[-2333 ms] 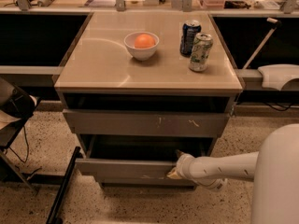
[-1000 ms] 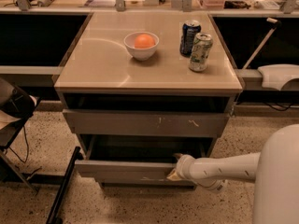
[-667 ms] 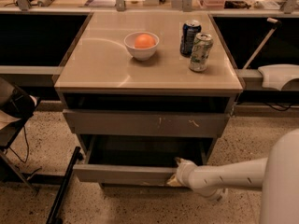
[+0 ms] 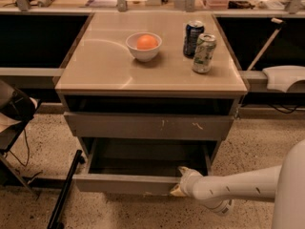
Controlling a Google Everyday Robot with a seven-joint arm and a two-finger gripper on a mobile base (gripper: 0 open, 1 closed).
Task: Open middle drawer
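The middle drawer [image 4: 121, 183] is a plain grey handleless front, pulled well out from the cabinet, with its deep dark grey interior [image 4: 143, 159] exposed. My gripper [image 4: 179, 182] sits at the right part of that front's top edge, one finger inside the lip and one outside, shut on the panel. My white arm [image 4: 238, 185] reaches in from the lower right. Above it, the widest grey drawer front with white scratch marks [image 4: 147, 126] is only slightly out.
On the beige cabinet top [image 4: 105, 66] stand a white bowl with an orange [image 4: 144, 46] and two cans [image 4: 194, 38] [image 4: 204, 53]. A dark chair [image 4: 14, 113] and a black bar [image 4: 64, 190] stand at the left. A white object [image 4: 283, 78] lies at the right.
The middle drawer has slid further out toward me, and my gripper has moved back with it. The things on top have not moved.
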